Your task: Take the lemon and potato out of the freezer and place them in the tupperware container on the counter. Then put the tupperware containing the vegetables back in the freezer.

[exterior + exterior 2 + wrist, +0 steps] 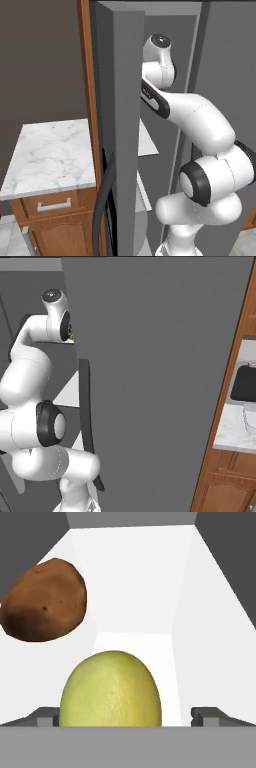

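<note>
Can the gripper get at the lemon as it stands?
Probably yes. In the hand view the lemon sits between the open gripper's fingertips, nothing in front. The potato lies off to one side, apart, on the white shelf.

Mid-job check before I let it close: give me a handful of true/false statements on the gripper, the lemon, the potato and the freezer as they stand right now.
1. The gripper is open, with the lemon between its fingertips. True.
2. The potato is already gripped. False: it lies free on the white freezer shelf, up and left of the lemon in the hand view.
3. The lemon and potato touch each other. False: a gap of white shelf shows between them.
4. The freezer door stands open, with the arm reaching inside. True.
5. The lemon is in the tupperware container. False: it is on the freezer shelf; the container sits on the counter.
</note>
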Robot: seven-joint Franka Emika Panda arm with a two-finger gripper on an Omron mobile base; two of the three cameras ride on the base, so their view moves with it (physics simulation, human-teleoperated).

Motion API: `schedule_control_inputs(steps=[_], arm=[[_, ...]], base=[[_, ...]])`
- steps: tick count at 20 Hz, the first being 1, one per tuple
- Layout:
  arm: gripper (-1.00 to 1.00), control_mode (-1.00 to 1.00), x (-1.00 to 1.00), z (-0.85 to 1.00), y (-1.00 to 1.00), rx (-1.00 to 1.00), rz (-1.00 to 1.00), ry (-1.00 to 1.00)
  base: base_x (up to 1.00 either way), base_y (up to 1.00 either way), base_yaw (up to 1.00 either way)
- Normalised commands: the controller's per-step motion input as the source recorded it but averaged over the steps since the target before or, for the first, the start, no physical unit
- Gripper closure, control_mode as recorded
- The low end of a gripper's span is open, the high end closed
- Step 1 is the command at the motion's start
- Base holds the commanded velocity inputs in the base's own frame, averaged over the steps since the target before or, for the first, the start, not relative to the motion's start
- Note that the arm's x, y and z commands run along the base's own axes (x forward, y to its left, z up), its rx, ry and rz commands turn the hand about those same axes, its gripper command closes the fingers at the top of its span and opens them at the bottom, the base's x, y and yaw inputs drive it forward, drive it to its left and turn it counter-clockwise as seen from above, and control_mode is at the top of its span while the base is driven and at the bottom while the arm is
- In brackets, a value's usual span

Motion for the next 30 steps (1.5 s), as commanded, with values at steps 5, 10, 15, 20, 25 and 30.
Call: schedule_control_inputs(steps=[5,10,15,20,25,30], arm=[[-1.00,-1.00,0.05,-0.27,0.00,0.00,0.00,0.00],[1.00,-1.00,0.25,-0.28,0.04,0.00,0.00,0.00],[1.00,-1.00,0.17,-0.27,0.01,0.00,0.01,0.00],[1.00,-1.00,-0.13,-0.10,0.00,0.00,0.05,-0.04],[1.00,-1.00,-0.89,0.14,-0.02,0.00,0.04,-0.24],[1.00,-1.00,-1.00,0.36,-0.01,0.00,0.00,-0.20]], base=[[0.00,0.00,0.00],[0.00,0.00,0.00],[0.00,0.00,0.00],[0.00,0.00,0.00],[0.00,0.00,0.00],[0.00,0.00,0.00]])
